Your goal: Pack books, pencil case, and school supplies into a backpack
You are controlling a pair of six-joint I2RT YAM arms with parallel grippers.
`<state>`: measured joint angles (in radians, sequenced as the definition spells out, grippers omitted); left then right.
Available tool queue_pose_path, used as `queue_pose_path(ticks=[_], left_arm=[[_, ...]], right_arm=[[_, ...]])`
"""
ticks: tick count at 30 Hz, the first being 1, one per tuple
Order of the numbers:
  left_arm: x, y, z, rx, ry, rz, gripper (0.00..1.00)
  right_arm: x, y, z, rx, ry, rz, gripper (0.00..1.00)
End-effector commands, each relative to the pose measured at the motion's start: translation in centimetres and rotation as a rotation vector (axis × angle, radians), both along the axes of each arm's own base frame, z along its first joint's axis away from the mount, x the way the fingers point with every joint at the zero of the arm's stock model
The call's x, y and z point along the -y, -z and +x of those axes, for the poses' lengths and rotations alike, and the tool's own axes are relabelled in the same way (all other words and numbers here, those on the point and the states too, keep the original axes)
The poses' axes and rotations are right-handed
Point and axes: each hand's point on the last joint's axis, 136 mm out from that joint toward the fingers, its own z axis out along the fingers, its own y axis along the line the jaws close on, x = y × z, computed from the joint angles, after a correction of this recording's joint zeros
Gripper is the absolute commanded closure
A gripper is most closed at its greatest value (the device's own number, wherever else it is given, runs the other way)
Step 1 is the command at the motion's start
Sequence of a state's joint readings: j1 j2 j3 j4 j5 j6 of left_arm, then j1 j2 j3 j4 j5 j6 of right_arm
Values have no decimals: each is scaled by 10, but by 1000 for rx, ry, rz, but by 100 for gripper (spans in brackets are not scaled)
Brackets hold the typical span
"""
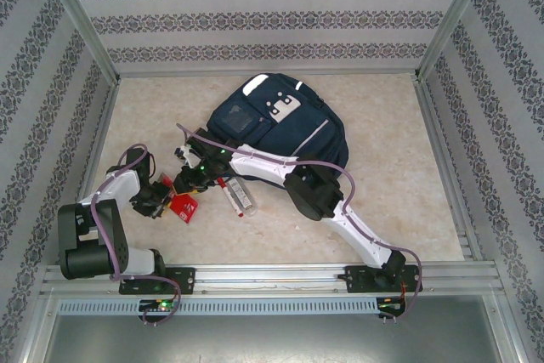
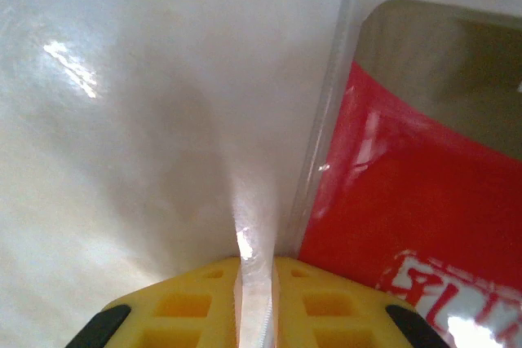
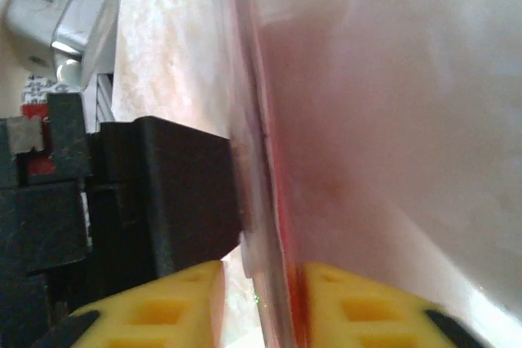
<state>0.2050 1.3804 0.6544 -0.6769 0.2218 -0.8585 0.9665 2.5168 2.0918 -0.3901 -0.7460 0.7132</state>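
The navy backpack (image 1: 285, 121) lies at the back middle of the table. In front of it, to the left, is a small red flat packet (image 1: 185, 205) in clear plastic, one of the school supplies. My left gripper (image 1: 166, 195) (image 2: 257, 270) is shut on the packet's clear plastic edge (image 2: 326, 144), with the red face (image 2: 408, 209) to its right. My right gripper (image 1: 189, 178) (image 3: 265, 275) reaches in from the other side and is closing on the same packet's thin edge (image 3: 259, 144). The clear pencil case (image 1: 240, 198) lies just right of the packet. The books are out of view.
The right arm (image 1: 314, 189) stretches across the table in front of the backpack. In the right wrist view the dark body of the left gripper (image 3: 163, 193) sits close beside the packet. Patterned walls (image 1: 51, 108) enclose the table on three sides.
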Motion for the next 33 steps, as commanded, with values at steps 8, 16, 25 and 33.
queue_pose_path(ticks=[8,16,25,33], left_arm=[[23,-112,63,456,286,-33,45],[92,-234,87,927,525,-194,46],[214,-248,101,924,1037,-107,44],[313,-209,116,799,1443,63,34]], right_arm=[[36,-63,17,49,148,90,100],[184,-131,79,162,499,85,100],[420,-156,126,242,1029,-3,100],[567,-144,99,274,1410,-106,100]])
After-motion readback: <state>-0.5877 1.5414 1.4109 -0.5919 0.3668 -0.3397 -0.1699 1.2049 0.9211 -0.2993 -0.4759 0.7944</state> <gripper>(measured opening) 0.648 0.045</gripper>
